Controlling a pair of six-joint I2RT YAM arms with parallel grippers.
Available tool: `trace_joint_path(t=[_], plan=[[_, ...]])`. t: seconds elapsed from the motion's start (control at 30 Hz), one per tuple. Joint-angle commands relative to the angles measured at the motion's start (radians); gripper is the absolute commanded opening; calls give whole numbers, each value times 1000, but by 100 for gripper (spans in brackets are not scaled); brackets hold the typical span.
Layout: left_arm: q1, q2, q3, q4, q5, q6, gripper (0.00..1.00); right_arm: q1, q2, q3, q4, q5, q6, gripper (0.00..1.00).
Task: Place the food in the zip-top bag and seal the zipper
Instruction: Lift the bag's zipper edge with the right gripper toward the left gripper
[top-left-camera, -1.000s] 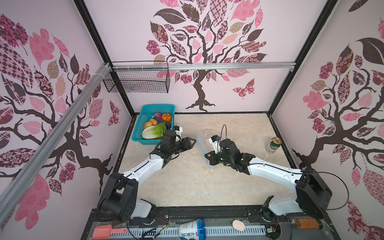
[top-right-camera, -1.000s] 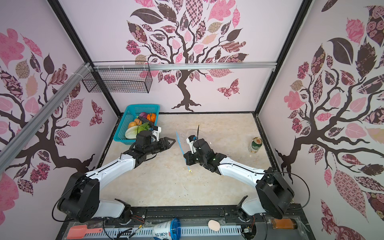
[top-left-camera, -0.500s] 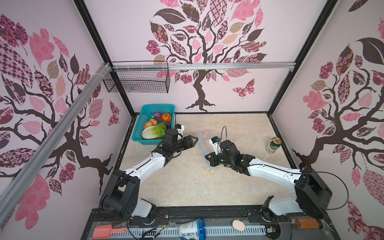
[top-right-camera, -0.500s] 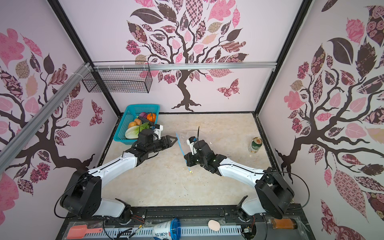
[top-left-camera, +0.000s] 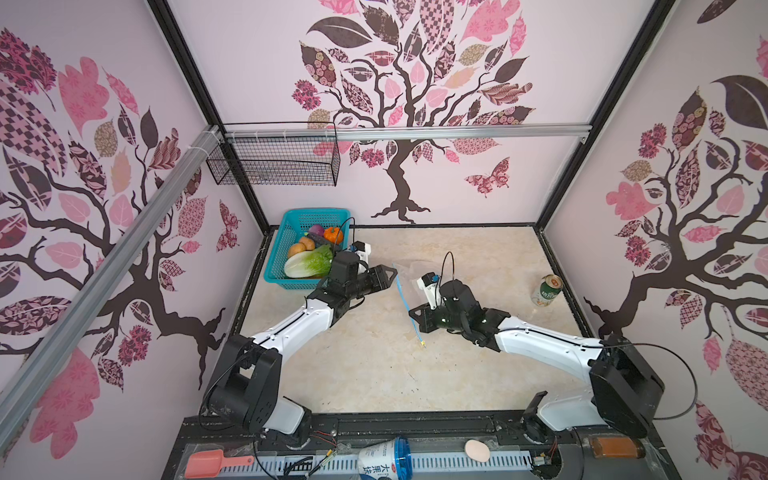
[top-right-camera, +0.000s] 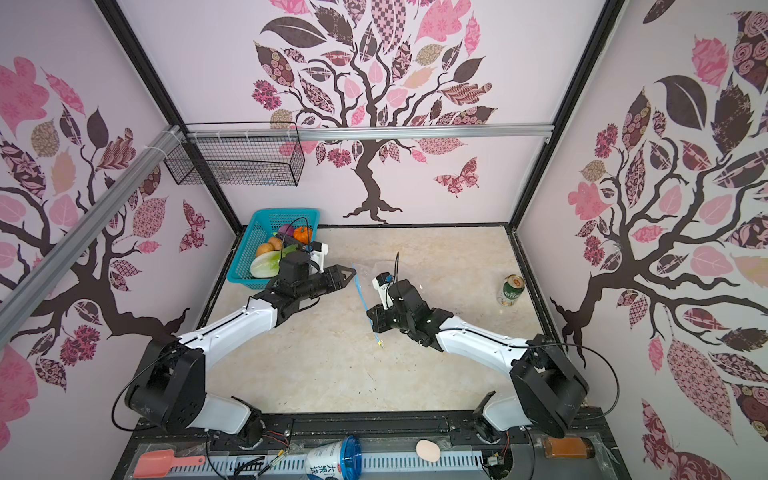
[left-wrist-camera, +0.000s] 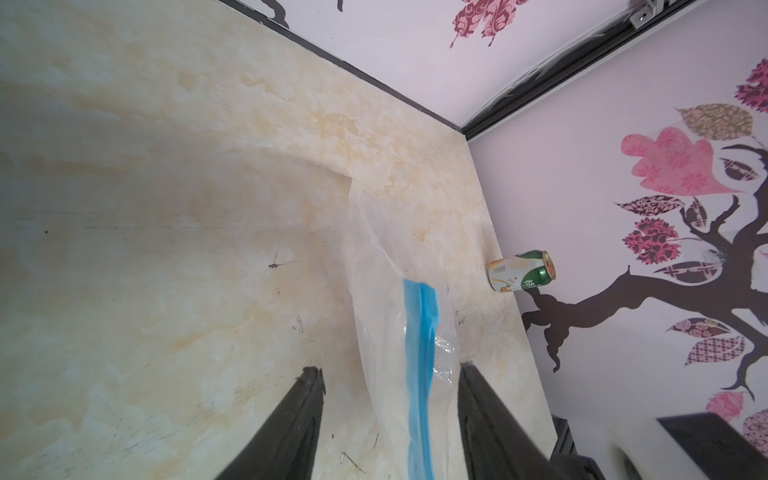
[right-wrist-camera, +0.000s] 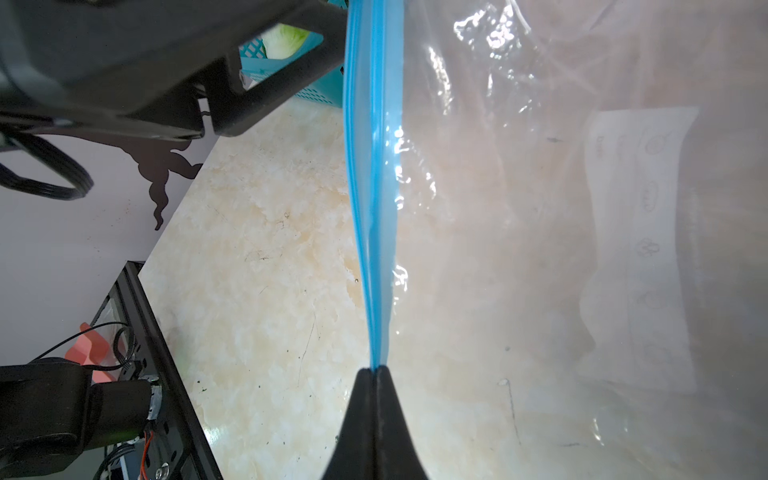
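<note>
zip-top bag (right-wrist-camera: 540, 208) is held at its mouth by the right gripper (right-wrist-camera: 376, 370), whose two black tips are pressed together on the light-blue zipper (right-wrist-camera: 374, 208), pinching the strip between them. from that pinch the strip runs straight away from the right wrist camera, and the clear crinkled film spreads to one side of it, with a white label patch (right-wrist-camera: 640, 249) showing through. in both top views the zipper (top-left-camera: 405, 299) slants across the middle of the tabletop (top-left-camera: 374, 374), with the small yellow slider (top-left-camera: 422, 344) at its near end, just past the right gripper (top-left-camera: 415, 316). at the far end of the strip sits the left gripper (top-left-camera: 392, 272). in the left wrist view its fingers (left-wrist-camera: 291, 415) stand spread, with the blue edge (left-wrist-camera: 422, 353) and some film between them and a gap to each finger. the left gripper (left-wrist-camera: 388, 370) holds nothing. the food lies in the teal basket (top-left-camera: 291, 216) at the back left corner, just behind the left arm: green lettuce (top-left-camera: 309, 264), orange pumpkin (top-left-camera: 333, 235), purple onion (top-left-camera: 316, 229) and tan potatoes (top-left-camera: 307, 243). a green can (top-left-camera: 547, 291) stands well apart, near the right wall.
</note>
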Motion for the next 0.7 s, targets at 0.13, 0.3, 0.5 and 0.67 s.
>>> trace_joint_path(t=[0.13, 0.3, 0.5, 0.67], plan=[[-4, 10, 30, -19, -22, 29, 47, -5, -52, 14, 7, -4, -9, 0], [-5, 26, 38, -20, -26, 32, 45, -5, -48, 20, 5, -11, -12, 0], [-5, 42, 48, -25, -18, 29, 42, -4, -46, 17, 5, -8, -15, 0], [-9, 62, 61, -4, 3, -11, 48, -3, -23, 13, 13, -17, -30, 0]])
